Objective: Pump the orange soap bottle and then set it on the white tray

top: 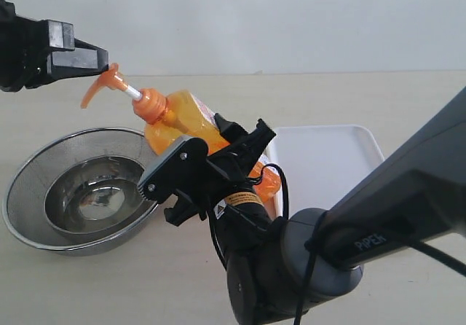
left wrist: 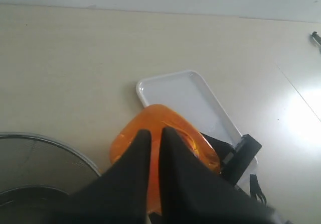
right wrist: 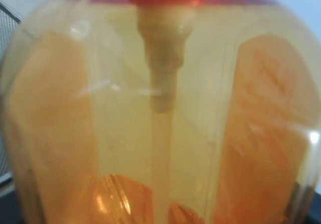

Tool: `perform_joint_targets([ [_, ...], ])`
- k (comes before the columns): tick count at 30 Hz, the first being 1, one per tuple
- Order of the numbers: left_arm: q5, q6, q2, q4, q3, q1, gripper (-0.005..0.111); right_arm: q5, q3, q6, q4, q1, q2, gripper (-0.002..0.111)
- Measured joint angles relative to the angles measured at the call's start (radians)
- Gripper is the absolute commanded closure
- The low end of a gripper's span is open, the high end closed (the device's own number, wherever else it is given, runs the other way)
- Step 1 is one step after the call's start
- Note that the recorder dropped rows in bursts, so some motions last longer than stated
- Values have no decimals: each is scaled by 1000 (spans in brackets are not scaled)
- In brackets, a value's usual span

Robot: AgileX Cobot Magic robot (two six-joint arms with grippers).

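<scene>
LIFTED FOR THE PUMP: The right gripper [top: 211,154] clamps the tall translucent orange plastic soap bottle [top: 182,117] by its body, holding it tilted in the air with the orange pump head [top: 102,84] pointing toward the left arm. The left gripper [top: 98,57], jaws drawn almost together around nothing, touches the pump head's top. Nested round steel bowls [top: 44,186] sit below the spout. The flat white rectangular plastic tray [top: 328,157] lies beside them on the pale tabletop [top: 109,281].

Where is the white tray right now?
In the exterior view the white tray lies on the table right of centre, beside the base of the tilted orange soap bottle.
</scene>
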Motion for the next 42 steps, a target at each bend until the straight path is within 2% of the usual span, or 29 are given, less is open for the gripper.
perform_joint_targets([
  [10,-20,0,50,-34,-2,-2,102,0,0,-2,7,-6,0,108],
  [15,13,4,87,22,17,-11,102,8,0,36,-49,0,0,108],
  [28,-19,12,85,25,12,-14,102,14,0,44,-76,2,0,108],
  [37,-114,0,-21,25,-57,-8,102,16,-2,45,-77,2,0,108],
  [39,-96,-14,-73,25,-59,-2,102,16,-2,45,-77,2,0,108],
  [42,5,-18,-122,25,-59,0,102,16,-2,45,-77,2,0,108],
])
